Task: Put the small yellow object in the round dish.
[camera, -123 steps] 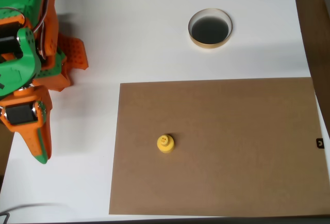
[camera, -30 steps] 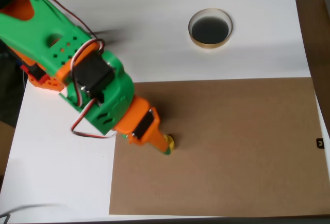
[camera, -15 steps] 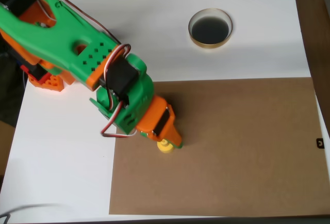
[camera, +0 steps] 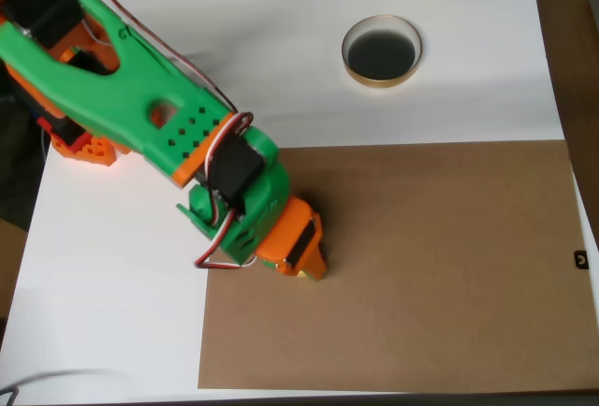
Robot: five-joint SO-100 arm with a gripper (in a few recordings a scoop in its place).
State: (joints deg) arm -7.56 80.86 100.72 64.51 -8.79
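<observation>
From overhead, I see my green-and-orange tool pointing down over the brown mat, covering the small yellow object except a sliver at its tip. I cannot tell the finger spacing. The round dish sits well apart on the white surface.

A white table carries a large brown board lying flat over its lower right part, reaching almost to the bottom edge and the right edge. A small black mark sits at the board's right edge.
</observation>
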